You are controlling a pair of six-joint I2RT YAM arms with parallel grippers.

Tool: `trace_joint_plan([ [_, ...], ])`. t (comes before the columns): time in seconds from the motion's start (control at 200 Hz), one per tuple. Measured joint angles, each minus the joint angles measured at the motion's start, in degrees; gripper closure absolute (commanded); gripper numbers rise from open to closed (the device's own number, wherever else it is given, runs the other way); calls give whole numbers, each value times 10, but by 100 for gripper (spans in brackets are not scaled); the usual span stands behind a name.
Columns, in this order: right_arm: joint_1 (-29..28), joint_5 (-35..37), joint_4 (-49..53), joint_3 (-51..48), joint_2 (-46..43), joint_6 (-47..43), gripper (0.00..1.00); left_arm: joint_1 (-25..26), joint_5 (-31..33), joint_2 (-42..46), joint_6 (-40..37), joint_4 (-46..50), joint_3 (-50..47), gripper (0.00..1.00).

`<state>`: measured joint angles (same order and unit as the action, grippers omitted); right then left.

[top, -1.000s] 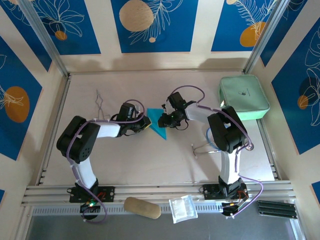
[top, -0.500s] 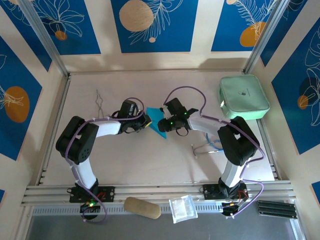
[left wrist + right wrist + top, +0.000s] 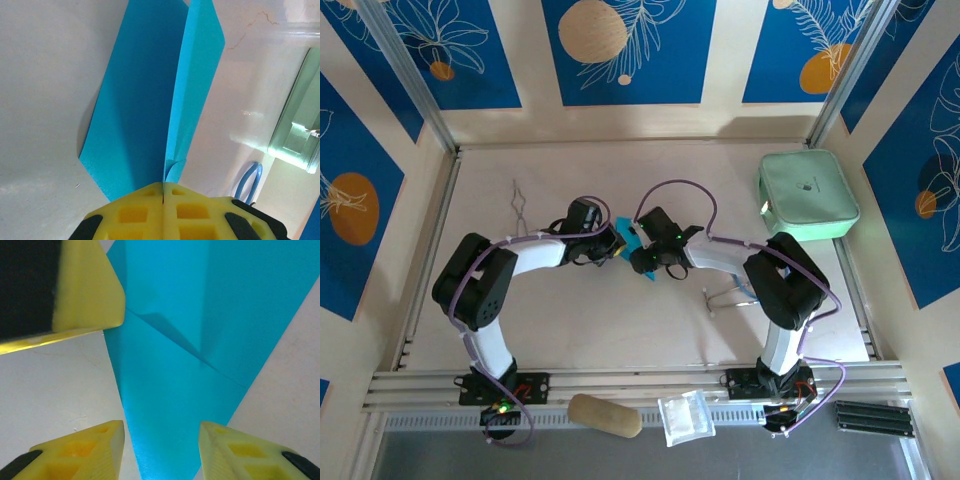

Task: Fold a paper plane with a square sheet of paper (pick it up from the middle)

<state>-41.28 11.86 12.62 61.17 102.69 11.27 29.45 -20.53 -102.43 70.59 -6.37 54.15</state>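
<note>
The square sheet of paper (image 3: 145,95) is teal-blue and folded into a pointed, creased shape, with one flap standing up along a centre crease. My left gripper (image 3: 163,186) is shut on the near end of that crease. In the top view the paper (image 3: 626,230) peeks out between my left gripper (image 3: 614,243) and right gripper (image 3: 638,257), which meet at the table's middle. My right gripper (image 3: 161,447) is open, its fingertips (image 3: 107,440) straddling the paper's narrow end (image 3: 175,405) just above it. A left finger (image 3: 80,290) shows at the upper left of the right wrist view.
A mint-green pouch (image 3: 807,193) lies at the back right. A blue-and-wire loop (image 3: 735,290) sits by the right arm and a thin wire piece (image 3: 520,205) at the back left. A tan object (image 3: 605,415) and a clear bag (image 3: 685,417) rest on the front rail.
My right gripper has turned above the paper, and its jaws have widened. The left gripper has stayed shut on the paper, shifting slightly right.
</note>
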Motion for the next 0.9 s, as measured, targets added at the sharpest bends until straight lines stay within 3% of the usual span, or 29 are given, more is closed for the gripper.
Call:
trace_joint_plan([
  [0.37, -7, 17, -3, 5, 25, -4, 53, 0, -1, 0, 35, -9, -2, 97],
  [0.585, -7, 30, -2, 7, 26, -4, 64, 0, -2, 1, 46, -17, -6, 92],
  [0.9, -7, 39, 0, 8, 26, -11, 82, -6, 0, 21, 54, -17, -23, 75],
])
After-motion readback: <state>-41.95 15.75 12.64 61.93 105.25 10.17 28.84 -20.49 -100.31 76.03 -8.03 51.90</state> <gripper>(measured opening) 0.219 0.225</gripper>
